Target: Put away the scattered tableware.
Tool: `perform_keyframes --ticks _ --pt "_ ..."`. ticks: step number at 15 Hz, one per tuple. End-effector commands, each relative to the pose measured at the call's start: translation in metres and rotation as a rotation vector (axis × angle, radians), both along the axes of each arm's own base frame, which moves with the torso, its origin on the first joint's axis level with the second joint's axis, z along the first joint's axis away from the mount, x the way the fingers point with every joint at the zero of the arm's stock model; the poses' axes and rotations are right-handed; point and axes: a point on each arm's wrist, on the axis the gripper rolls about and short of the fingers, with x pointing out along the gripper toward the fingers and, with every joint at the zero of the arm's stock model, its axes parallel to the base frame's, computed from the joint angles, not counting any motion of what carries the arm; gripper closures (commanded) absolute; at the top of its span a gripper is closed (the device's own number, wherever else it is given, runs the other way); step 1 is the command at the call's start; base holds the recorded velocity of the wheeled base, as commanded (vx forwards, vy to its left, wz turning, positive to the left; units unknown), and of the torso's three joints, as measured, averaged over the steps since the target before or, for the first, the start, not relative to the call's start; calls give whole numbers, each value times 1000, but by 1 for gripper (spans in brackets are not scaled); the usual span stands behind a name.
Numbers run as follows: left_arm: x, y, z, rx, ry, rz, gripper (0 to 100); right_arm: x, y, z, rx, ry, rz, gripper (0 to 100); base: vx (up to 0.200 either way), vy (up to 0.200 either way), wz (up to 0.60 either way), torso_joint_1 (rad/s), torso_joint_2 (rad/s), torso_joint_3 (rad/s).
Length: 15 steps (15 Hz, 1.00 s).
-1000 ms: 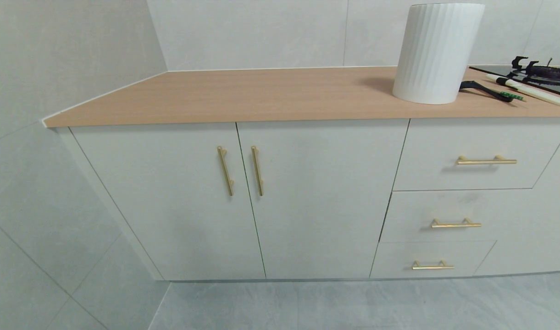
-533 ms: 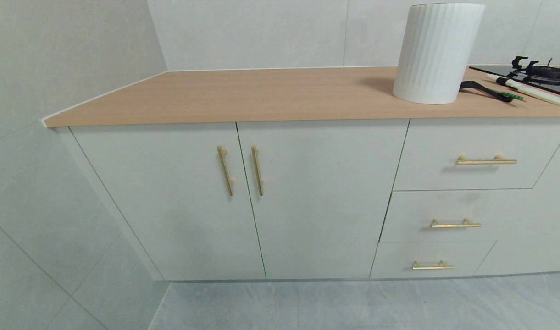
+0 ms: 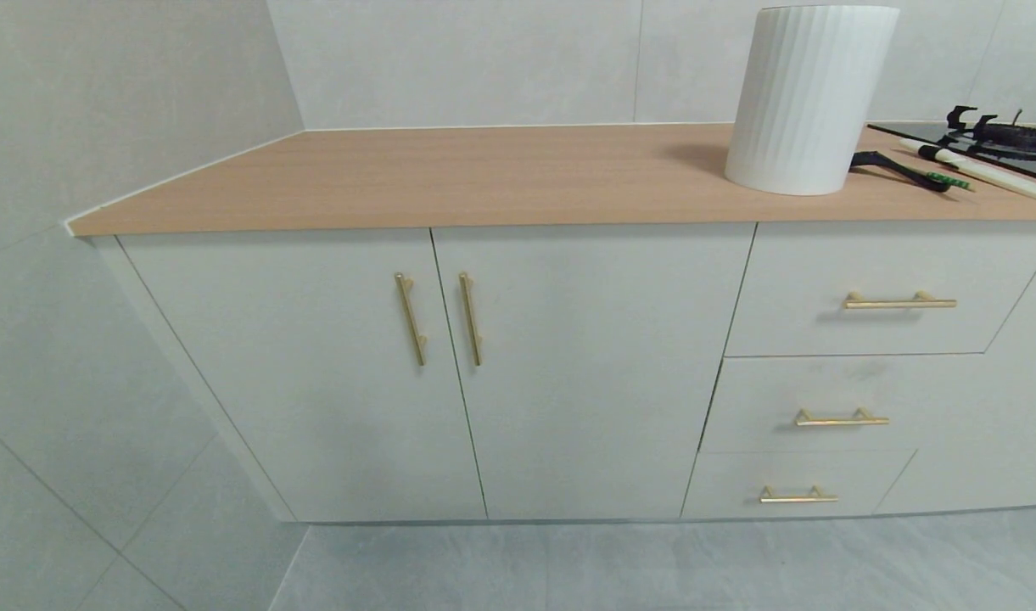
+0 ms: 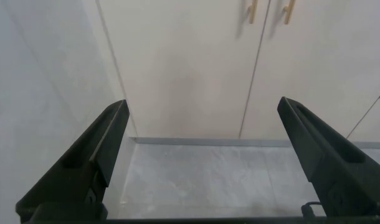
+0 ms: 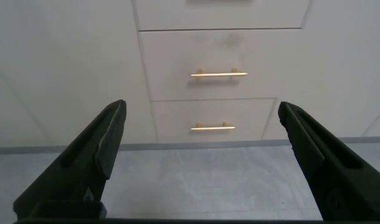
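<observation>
Cabinet (image 3: 450, 373) ahead, left claw (image 4: 201, 101), right claw (image 5: 200, 104) spread

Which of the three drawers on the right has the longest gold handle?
The top drawer, directly under the counter. Its handle looks clearly longer than those on the middle drawer and the bottom drawer beneath it.

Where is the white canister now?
In the head view the canister stands upright at the right of the counter, above the top drawer, a black utensil just right of it.
</observation>
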Motion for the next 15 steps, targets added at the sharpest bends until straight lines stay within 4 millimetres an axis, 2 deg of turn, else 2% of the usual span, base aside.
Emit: perform_keyframes --ticks 1,13,15 --pt "0 0 0 0 1 1 0 0 0 0 0 1 2 0 0 -200 0 7 -2 2" --pt "0 0 0 -5 0 2 0 0 0 0 1 0 2 0 0 -200 0 3 4 4" --pt "0 0 0 -5 0 1 0 0 0 0 1 0 2 0 0 0 0 0 0 0"
